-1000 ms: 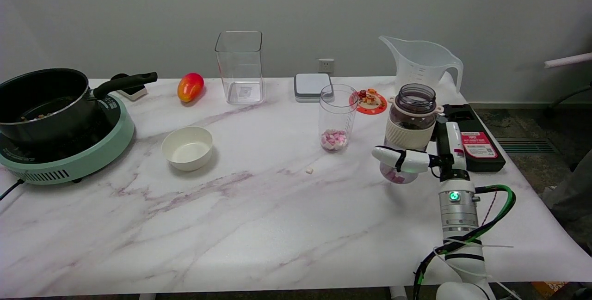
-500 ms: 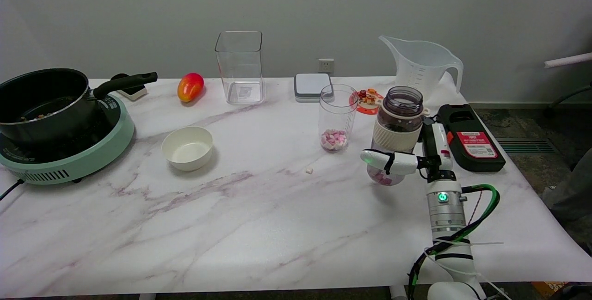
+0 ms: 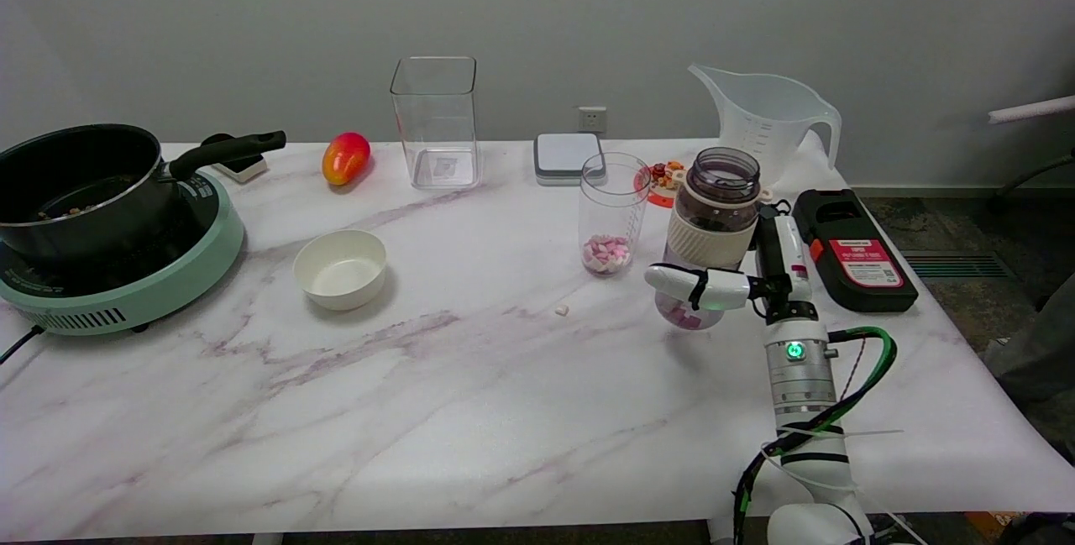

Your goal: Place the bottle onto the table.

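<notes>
Right hand point(image 3: 760, 264) stayed clamped on bottle point(image 3: 708, 236), lidless, pink bits inside. Over last second carried it left, away from black case point(image 3: 852, 249), toward clear cup point(image 3: 611, 211). Bottle upright over table point(image 3: 470, 377); contact unclear. Release pending.

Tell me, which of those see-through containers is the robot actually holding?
The bottle with the cream sleeve, held in the right hand. The tall square jar, the tumbler and the jug all stand alone.
</notes>
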`<state>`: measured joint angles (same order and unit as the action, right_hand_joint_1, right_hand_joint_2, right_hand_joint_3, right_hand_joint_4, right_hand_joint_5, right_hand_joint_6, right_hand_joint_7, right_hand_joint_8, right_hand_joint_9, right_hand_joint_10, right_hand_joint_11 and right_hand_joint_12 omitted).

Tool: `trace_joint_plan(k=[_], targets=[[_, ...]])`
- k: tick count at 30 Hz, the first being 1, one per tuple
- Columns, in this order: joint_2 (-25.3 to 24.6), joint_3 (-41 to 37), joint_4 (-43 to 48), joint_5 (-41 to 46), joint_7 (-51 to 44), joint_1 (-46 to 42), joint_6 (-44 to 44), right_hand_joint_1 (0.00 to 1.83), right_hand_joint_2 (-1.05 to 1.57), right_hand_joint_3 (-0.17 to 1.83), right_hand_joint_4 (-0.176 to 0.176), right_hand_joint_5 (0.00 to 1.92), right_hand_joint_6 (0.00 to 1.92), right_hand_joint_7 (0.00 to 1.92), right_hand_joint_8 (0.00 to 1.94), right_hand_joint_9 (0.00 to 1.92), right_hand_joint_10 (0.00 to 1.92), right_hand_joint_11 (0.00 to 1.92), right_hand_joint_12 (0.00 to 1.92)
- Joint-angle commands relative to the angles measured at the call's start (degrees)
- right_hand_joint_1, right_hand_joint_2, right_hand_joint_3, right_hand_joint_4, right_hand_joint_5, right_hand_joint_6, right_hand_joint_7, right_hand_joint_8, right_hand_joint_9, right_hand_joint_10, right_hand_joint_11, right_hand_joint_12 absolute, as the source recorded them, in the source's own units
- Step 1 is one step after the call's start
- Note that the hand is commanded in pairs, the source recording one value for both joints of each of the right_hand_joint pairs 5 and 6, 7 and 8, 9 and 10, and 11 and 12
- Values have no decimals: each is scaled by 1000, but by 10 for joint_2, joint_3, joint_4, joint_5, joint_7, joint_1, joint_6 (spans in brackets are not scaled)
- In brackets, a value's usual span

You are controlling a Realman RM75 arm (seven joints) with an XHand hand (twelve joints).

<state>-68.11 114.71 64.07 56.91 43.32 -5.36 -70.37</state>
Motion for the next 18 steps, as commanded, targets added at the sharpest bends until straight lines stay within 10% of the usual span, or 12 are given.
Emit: trace_joint_plan(k=[1,18], targets=[[-1,-2,7,-8,6,4,2,1235,1571,247,0,1920,1920,1920,1920,1832,1832,1703,1703],[0,5,6,-13,11,1,25,1233,1571,246,0,1920,1920,1920,1920,1840,1840,1716,1716]])
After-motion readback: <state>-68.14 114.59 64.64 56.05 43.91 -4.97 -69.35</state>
